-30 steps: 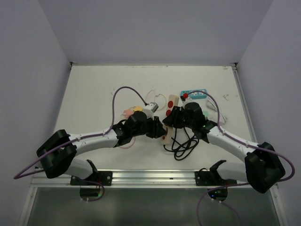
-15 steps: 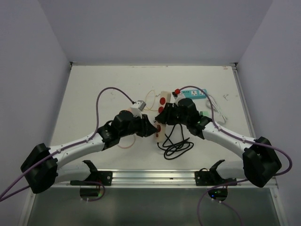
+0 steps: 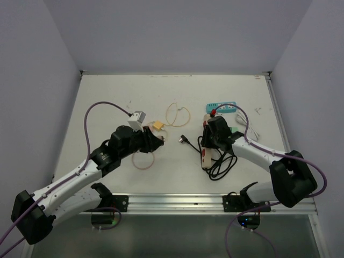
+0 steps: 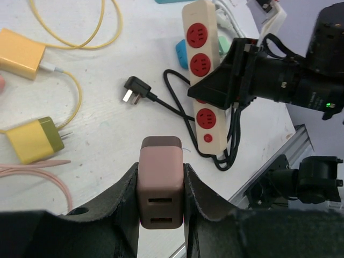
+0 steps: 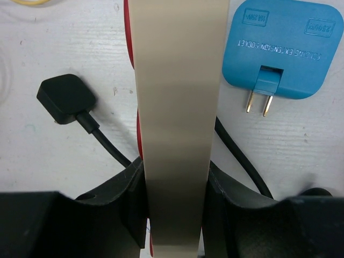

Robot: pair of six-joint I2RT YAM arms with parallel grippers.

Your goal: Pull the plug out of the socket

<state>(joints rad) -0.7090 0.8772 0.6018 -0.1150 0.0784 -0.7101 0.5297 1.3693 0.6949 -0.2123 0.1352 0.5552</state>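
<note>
Pinching the pink plug by its 2 flat sides, the left gripper holds it off the table, the jaws pressed against it and the 2 USB slots facing the wrist camera. In the left wrist view it sits at lower centre, well apart from the power strip at upper right. By the look of it the plug is already free of its socket and the pull is done.

The right gripper clamps the strip across its thickness, jaws closed on the beige body. I judge that grip is there to anchor the strip so it cannot drag along with the plug. From the right wrist camera the strip appears tipped on its edge, a red face showing along its left side.

Room to move is fair. Centre frame in the overhead view, a black plug lies between the 2 grippers with its cord looped under and beside the strip, so that gap is partly taken. A blue adapter lies just right of the strip, prongs down-frame. Near the left gripper lie 2 yellow adapters and thin cable loops, which could snag a low sweep. Bare table opens toward the upper left, and the near rail runs along the bottom of the overhead view.
</note>
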